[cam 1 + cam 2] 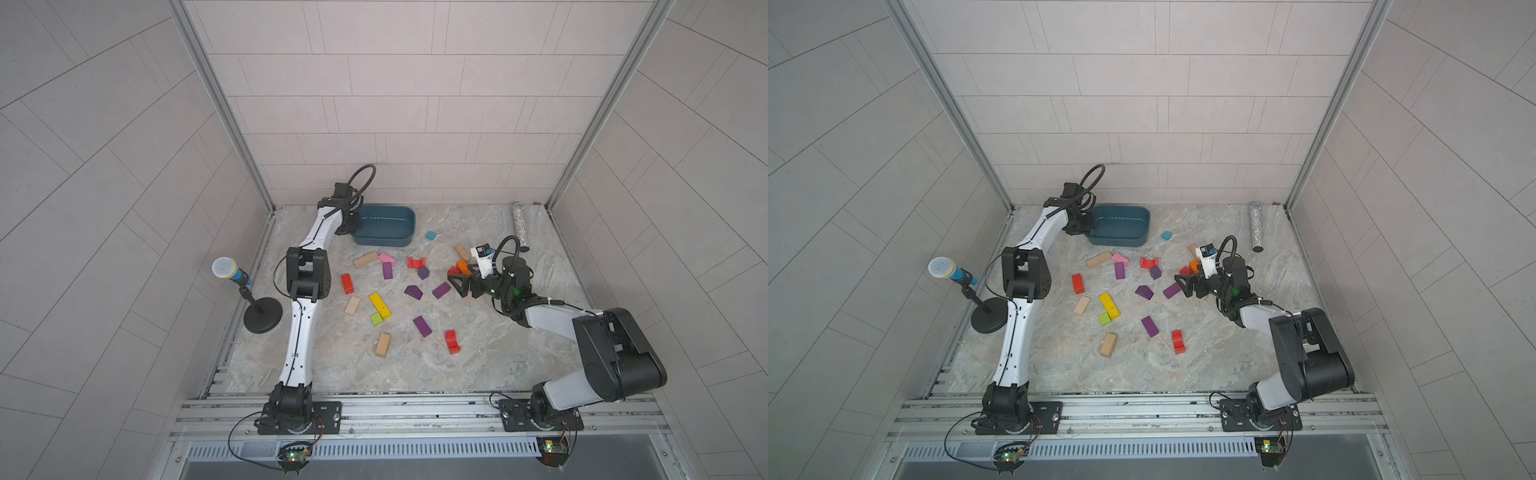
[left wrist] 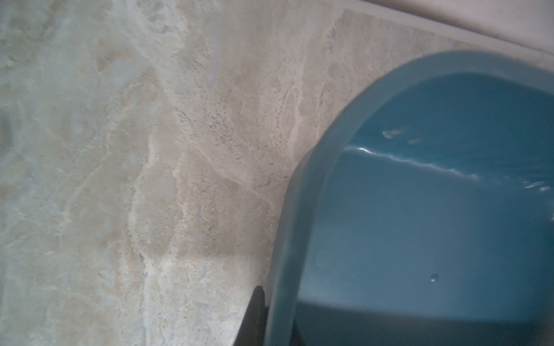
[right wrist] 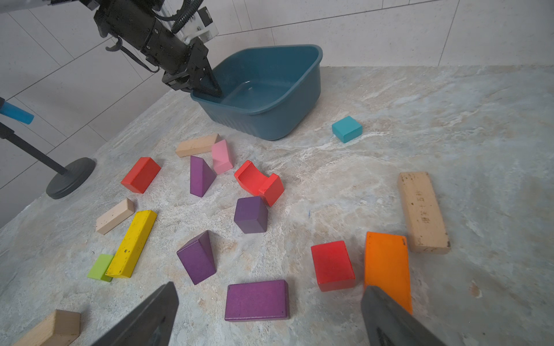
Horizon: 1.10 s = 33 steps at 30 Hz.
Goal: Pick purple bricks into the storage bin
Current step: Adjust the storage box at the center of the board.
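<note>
Purple bricks [image 1: 422, 326], all five, lie on your worktop [image 1: 478, 353]; your left pincer [image 3: 214, 90] clamps the storage bin [image 3: 269, 119] rim, your right pincer [image 1: 455, 283] gapes wide.

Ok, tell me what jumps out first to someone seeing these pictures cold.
The bright blocks scattered across the middle of the marble table, five purple bricks among them, catch the eye first. At the far back sits the teal storage bin, with the left gripper shut on the rim at its left end. The right gripper hangs open beside a purple brick at the scatter's right edge.
</note>
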Available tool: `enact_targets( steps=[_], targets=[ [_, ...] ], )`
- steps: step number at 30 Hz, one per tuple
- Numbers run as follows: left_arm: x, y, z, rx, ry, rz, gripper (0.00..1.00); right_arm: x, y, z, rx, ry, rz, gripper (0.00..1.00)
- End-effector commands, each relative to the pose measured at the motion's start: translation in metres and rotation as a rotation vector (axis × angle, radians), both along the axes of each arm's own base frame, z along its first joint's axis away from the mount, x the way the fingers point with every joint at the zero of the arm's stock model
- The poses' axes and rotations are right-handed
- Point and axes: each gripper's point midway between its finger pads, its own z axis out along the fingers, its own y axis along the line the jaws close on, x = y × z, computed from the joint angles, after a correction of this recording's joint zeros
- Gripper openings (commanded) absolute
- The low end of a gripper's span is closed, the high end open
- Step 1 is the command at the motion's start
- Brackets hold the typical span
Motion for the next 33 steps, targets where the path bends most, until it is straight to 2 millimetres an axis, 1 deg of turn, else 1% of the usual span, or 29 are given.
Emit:
enact_targets(
  steps=[1,5,12,20,26,30,33],
  targets=[
    [0.003,-0.028,0.008,-0.023,-0.037,0.018,0.0,0.0,0.002,0.015,0.011,-0.045,0.015,1.0],
    [0.003,-0.048,0.008,-0.02,-0.046,-0.001,0.0,-0.002,0.002,0.017,0.011,-0.053,0.015,1.0],
    [-0.004,-0.057,0.004,-0.018,-0.025,-0.005,0.0,-0.003,0.002,0.019,0.012,-0.055,0.017,1.0],
    [-0.018,-0.058,0.001,-0.015,-0.004,0.002,0.0,-0.005,0.001,0.02,0.012,-0.059,0.016,1.0],
    [-0.021,-0.051,0.01,0.003,-0.009,0.001,0.0,-0.006,0.001,0.022,0.011,-0.064,0.015,1.0],
    [-0.021,-0.05,0.015,0.001,-0.013,-0.003,0.0,-0.007,0.001,0.022,0.011,-0.066,0.015,1.0],
    [-0.023,-0.05,0.015,0.002,-0.008,-0.009,0.0,-0.007,0.001,0.023,0.01,-0.068,0.017,1.0]
  ],
)
